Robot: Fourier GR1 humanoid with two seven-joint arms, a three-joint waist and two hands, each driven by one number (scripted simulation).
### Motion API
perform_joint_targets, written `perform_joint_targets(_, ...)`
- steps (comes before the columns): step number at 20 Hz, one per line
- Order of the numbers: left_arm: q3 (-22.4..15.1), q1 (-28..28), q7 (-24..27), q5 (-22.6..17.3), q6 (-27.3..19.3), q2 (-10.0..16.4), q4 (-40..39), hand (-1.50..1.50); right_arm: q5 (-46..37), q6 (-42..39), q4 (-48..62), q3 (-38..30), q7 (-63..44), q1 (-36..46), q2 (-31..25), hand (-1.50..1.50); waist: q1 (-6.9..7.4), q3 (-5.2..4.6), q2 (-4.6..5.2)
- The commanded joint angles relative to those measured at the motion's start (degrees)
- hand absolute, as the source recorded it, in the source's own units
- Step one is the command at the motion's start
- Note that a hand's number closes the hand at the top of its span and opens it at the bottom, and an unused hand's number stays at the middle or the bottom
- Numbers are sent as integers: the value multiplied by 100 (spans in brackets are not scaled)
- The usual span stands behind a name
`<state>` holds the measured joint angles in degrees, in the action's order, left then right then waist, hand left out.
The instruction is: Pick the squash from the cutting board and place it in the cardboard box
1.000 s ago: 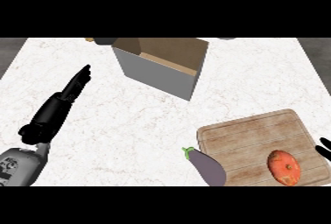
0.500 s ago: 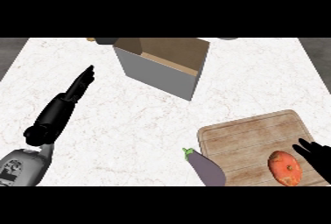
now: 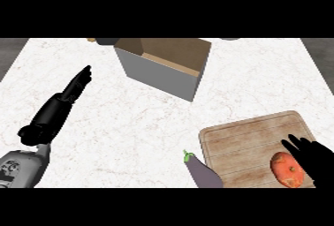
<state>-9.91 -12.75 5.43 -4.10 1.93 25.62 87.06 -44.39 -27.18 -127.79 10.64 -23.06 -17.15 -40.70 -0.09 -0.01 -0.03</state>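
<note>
The squash (image 3: 287, 170) is orange and round, and it lies on the near right part of the cutting board (image 3: 241, 143). The board is brown wood with lines across it, and it sits at the near right of the white counter (image 3: 130, 132). It is turned a little, so its edges do not run straight with the counter. The right hand (image 3: 314, 161) is black and comes in from the right edge. It is just beside the squash, on the squash's right side, over the board. Its fingers (image 3: 294, 145) are spread apart and point to the far left. They are not curled round the squash, and I cannot tell if the hand touches it. A purple eggplant (image 3: 205, 174) with a small green stem lies on the counter just beside the board's near left edge. Its near end is cut off by the edge of the view. The cardboard box (image 3: 160, 79) stands at the far middle of the counter, well apart from the board. Its top is open, its sides look grey, and the inside is brown. The left hand (image 3: 70, 90) is on the left side, well apart from the box and the board. It holds nothing. Its fingers (image 3: 83, 76) are straight and pressed together, and they point to the far side. The grey left forearm (image 3: 20, 167) shows at the near left corner.
</note>
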Motion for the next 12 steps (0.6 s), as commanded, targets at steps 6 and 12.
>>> perform_joint_targets(6, 247, 50, -153, 272, 335, -228, 130, 0, -886, -298, 649, 265, -54, 480, 592, -150, 10, 0, 3)
perform_joint_targets(12, 283, 148, -48, 610, 261, -548, 119, 0, -1192, 326, 1508, 242, 834, 402, 854, -150, 2, 2, 2)
